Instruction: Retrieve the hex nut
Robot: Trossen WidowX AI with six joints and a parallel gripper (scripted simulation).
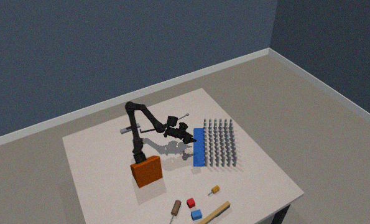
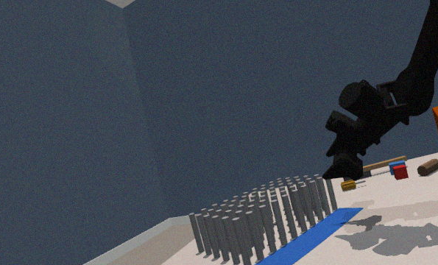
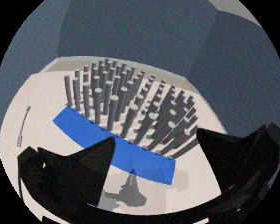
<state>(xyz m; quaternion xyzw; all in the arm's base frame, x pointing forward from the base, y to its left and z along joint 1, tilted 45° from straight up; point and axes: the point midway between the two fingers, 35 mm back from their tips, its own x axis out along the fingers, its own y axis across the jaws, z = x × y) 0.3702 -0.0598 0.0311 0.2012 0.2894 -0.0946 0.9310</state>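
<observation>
My gripper (image 1: pixel 195 140) (image 3: pixel 156 137) is open and empty, raised above the table beside the blue taped strip (image 1: pixel 199 155) (image 2: pixel 314 235) (image 3: pixel 126 155). The grey metal spacers (image 1: pixel 220 143) (image 2: pixel 237 235) (image 3: pixel 113 110) stand upright in rows behind the strip. The hex nut cannot be made out in any view. A thin grey rod (image 1: pixel 183 117) (image 3: pixel 24 125) with a small tip lies on the table, partly hidden by the arm in the top view. A dark rod (image 1: pixel 148 130) with a bent end shows behind the arm.
An orange block (image 1: pixel 147 172) stands by the arm's base. A grey bar (image 1: pixel 126 130) with a dark part lies behind the arm. Toward the front lie a brown-handled tool (image 1: pixel 176 208), a yellow-handled tool (image 1: pixel 215 189), a red block (image 1: pixel 191 203), a blue block (image 1: pixel 196 214) and a wooden bar (image 1: pixel 217 211).
</observation>
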